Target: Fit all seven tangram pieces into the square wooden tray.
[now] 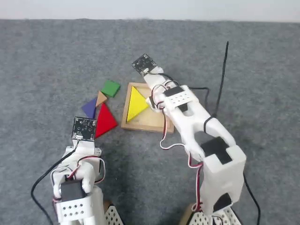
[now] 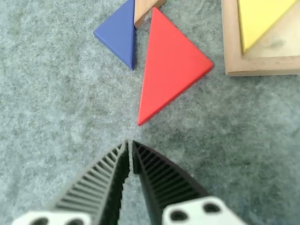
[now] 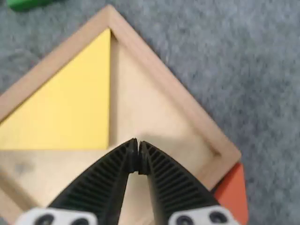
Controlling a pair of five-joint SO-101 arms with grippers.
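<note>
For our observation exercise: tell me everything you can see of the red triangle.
The red triangle is a large, flat, smooth painted-looking piece lying on the grey mat, outside the wooden tray. One corner sits by the tan piece; the blue piece lies alongside, slightly apart. The shut left tool points at another corner, not touching.

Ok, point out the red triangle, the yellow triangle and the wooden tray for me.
red triangle (image 2: 171, 65), left wrist view, middle of its top face.
yellow triangle (image 3: 65, 108), right wrist view, middle of its top face.
wooden tray (image 2: 262, 65), left wrist view, on its bare rim.
</note>
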